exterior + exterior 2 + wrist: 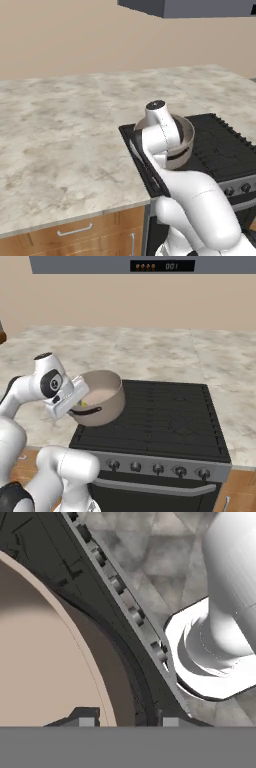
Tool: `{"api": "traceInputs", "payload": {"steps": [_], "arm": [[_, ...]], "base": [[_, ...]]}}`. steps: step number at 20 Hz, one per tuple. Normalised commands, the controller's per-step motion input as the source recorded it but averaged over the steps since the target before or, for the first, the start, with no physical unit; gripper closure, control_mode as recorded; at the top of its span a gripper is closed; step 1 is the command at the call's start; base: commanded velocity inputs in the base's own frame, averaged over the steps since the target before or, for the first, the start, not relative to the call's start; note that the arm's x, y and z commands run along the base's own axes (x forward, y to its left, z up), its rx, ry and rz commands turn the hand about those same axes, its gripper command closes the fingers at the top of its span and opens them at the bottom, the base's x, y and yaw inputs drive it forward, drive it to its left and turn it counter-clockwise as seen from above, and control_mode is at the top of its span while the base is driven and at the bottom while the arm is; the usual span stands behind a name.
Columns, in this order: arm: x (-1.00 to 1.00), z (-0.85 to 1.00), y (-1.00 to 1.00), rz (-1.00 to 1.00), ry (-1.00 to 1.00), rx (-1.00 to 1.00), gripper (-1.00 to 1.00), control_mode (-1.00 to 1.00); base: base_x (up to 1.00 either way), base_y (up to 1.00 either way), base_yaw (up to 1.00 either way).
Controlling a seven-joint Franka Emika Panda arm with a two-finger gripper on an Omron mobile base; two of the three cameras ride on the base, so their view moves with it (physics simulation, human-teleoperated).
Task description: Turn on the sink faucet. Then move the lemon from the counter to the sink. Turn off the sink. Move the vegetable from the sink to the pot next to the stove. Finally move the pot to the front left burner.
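Under the hand, the pot (102, 396) is sitting over the front left part of the stove (170, 416), its pale inside facing up. Whether it is resting on the grate or being lifted just off it, I cannot tell. The gripper (82, 401) is reaching down at the pot's near rim, its jaws drawn narrow and pinching that rim, one finger inside the wall and one outside. A small yellow-green bit is showing just inside the pot beside the fingers. Beyond the hand and to its left, the marbled counter (60, 130) is stretching away.
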Motion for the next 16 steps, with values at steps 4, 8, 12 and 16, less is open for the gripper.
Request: {"api": "traceInputs", "payload": {"steps": [4,8,12,16], "arm": [[-0.1,0.0,-0.58,-0.23,0.0,0.17,1.0,-1.0],[0.1,0.0,-0.31,-0.14,0.0,0.11,1.0,-1.0],[0.21,-0.03,-0.15,-0.08,0.03,0.04,1.0,-1.0],[0.24,-0.1,0.0,-0.02,0.04,0.0,1.0,-1.0]], "base": [[0.0,0.0,0.0],[0.0,0.0,0.0],[0.0,0.0,0.0],[0.0,0.0,0.0]]}}
